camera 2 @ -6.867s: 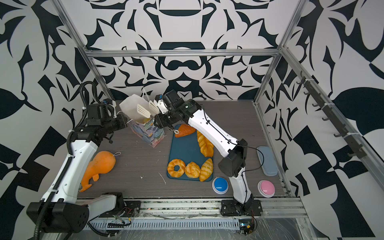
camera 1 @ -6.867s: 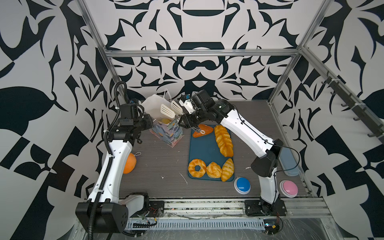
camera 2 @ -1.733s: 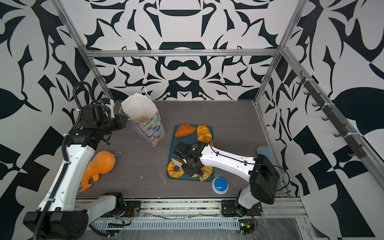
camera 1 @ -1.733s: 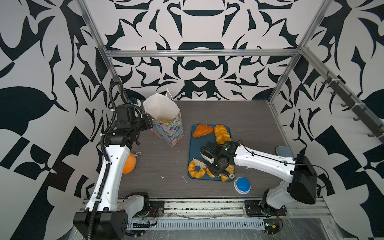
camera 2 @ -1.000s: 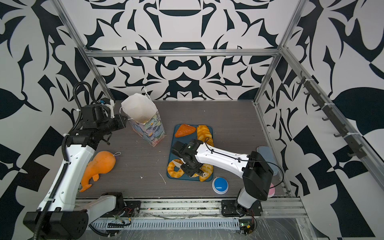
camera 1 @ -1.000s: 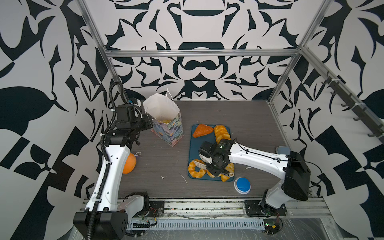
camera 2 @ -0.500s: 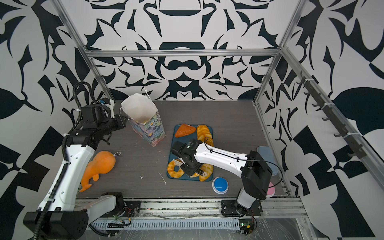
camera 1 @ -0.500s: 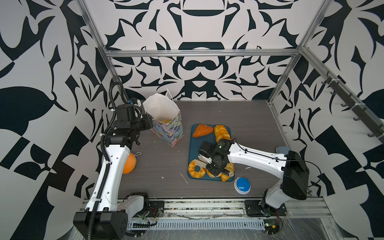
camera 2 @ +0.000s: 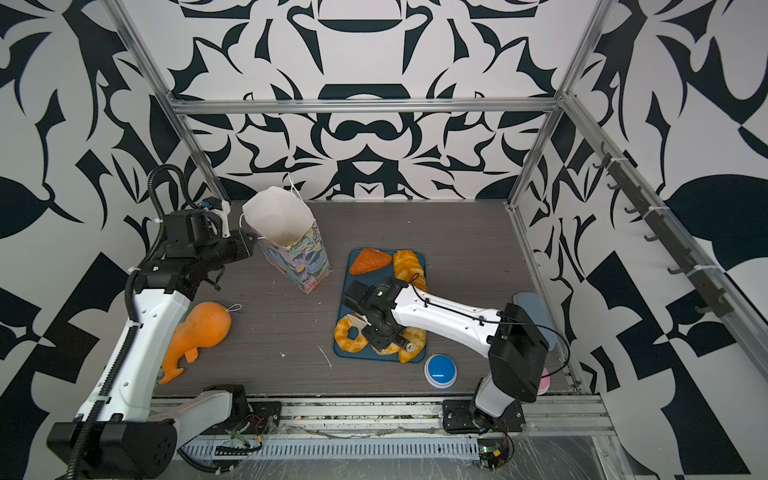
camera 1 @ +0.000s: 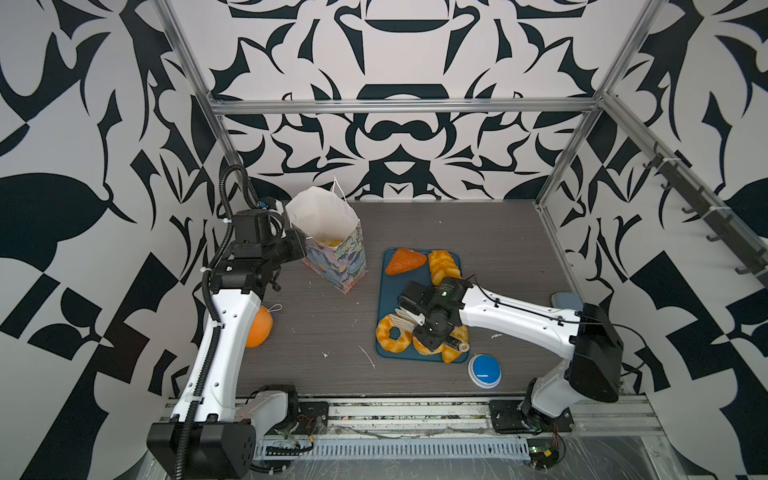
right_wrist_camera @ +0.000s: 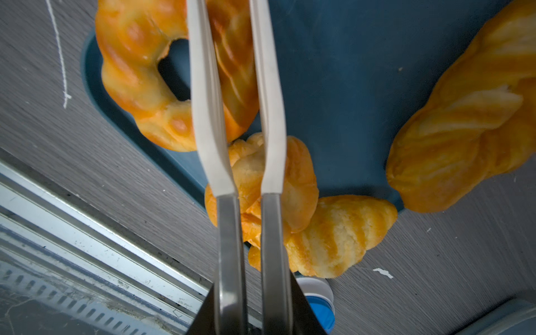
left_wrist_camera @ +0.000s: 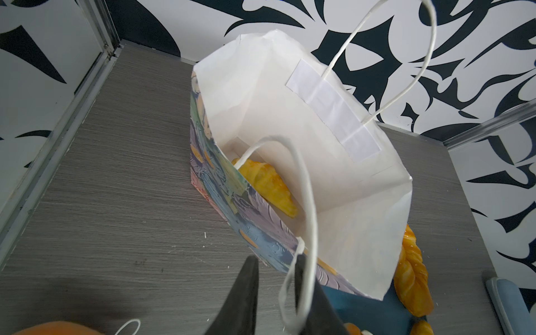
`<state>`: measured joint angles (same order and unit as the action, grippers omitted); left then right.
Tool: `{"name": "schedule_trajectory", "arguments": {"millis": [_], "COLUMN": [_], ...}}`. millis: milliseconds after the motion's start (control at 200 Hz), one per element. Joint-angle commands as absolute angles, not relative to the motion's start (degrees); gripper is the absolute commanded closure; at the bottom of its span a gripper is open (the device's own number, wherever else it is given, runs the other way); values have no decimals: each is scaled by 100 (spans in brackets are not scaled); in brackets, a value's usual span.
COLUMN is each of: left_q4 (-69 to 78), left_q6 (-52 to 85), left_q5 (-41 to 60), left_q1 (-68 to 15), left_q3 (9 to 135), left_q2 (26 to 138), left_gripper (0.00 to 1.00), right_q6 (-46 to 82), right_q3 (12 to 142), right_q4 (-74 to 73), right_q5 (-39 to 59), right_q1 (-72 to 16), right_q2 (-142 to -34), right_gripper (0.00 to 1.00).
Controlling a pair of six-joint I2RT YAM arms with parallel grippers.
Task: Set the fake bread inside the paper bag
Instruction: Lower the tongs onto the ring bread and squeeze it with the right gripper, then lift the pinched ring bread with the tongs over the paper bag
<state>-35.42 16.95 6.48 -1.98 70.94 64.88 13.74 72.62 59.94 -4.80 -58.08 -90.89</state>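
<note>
orange toy (camera 2: 199, 328): lay on the grey counter (camera 1: 478, 224) at the far left, just beside the left arm (camera 2: 137, 332), with a string loop at its rounded end.
left tool (left_wrist_camera: 275, 259): part open by the near rim of the paper bag (camera 1: 336, 262); the printed wall lay beyond its two dark fingers, and a string handle hung across one of them.
paper bag: stood upright on the counter, left of the tray (camera 1: 386, 286), its mouth wide and its white inside showing in both top views.
bagged croissant (left_wrist_camera: 266, 185): lay at the bottom of the bag against the printed wall.
tray: blue, flat on the counter mid-scene, carrying the rest of the fake bread.
ring (camera 1: 390, 338): rested flat at the tray's near left corner.
right tool (camera 1: 402, 319): its long pale fingers (right_wrist_camera: 203, 87) were closed on one limb of the ring, one at the hole's side and one outside, both touching it.
round bun (right_wrist_camera: 293, 179): sat just beside the ring under those fingers, touching the tray croissant (right_wrist_camera: 333, 237) at the near edge.
triangle (camera 1: 405, 261): lay at the tray's far left corner.
braided loaf (camera 1: 444, 264): lay along the tray's far right side, its near end under the right arm (camera 1: 519, 320).
blue button (camera 1: 484, 368): sat on the counter just off the tray's near right corner.
</note>
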Motion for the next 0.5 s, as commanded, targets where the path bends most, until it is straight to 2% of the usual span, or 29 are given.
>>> {"name": "schedule_trajectory", "arguments": {"millis": [0,495], "left_q4": [-3543,-3546], "left_q6": [1761,1760], "left_q5": [736,738], "left_q1": [-176,-176], "left_q3": [7027,7033], "left_q2": [6464,6499], "left_gripper": [74,74], "right_q6": [1406,1309], "right_q3": [7582,8304], "right_q4": [6007,6048], "right_q5": [-733,-826], "right_q1": [-5719,-5346], "right_q2": [-8675,-8285], "right_gripper": [70,70]}}
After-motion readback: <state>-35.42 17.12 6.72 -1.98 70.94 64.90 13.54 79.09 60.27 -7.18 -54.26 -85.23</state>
